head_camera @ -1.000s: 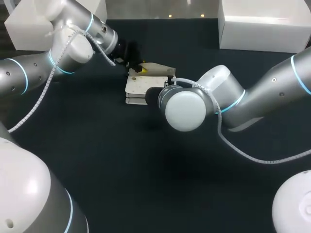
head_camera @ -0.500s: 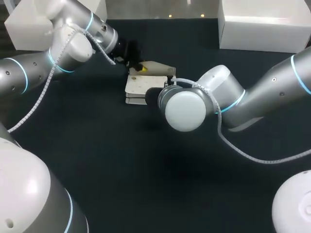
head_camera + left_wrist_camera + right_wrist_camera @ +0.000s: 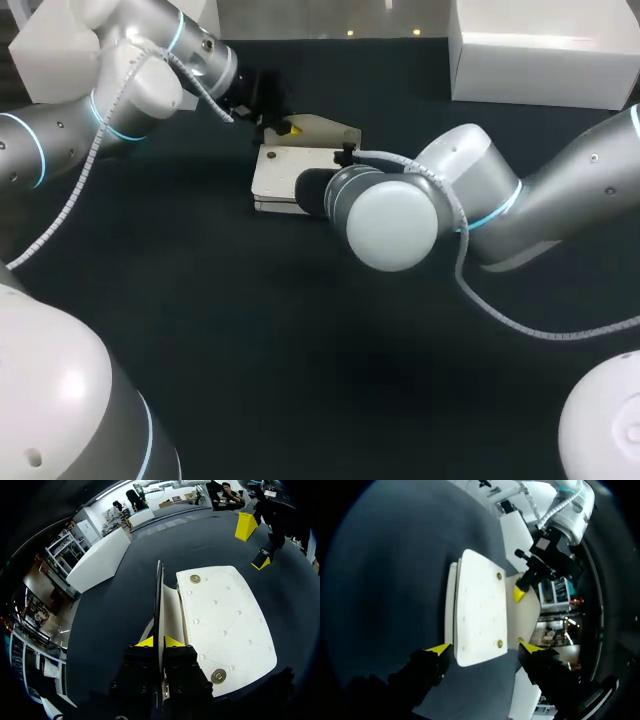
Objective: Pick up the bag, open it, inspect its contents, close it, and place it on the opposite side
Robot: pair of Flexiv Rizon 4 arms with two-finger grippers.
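The white quilted bag (image 3: 278,172) lies flat on the dark table (image 3: 250,330), its flap (image 3: 322,128) lifted off the body. My left gripper (image 3: 287,128) is shut on the flap's edge; in the left wrist view the thin flap (image 3: 159,600) stands edge-on between the yellow tips of that gripper (image 3: 159,641), beside the bag body (image 3: 225,620) with its two brass snaps. My right gripper (image 3: 485,648) is open, its tips either side of the bag's (image 3: 480,610) near end without gripping it. In the head view my right wrist (image 3: 390,215) hides that gripper.
Two white boxes stand at the table's far edge, one at the back right (image 3: 540,60) and one at the back left (image 3: 40,60). My left arm's gripper (image 3: 522,592) shows beyond the bag in the right wrist view.
My right gripper has opened and let go of the bag. The left gripper has shifted slightly up and back with the flap, and the bag has slid a little to the left.
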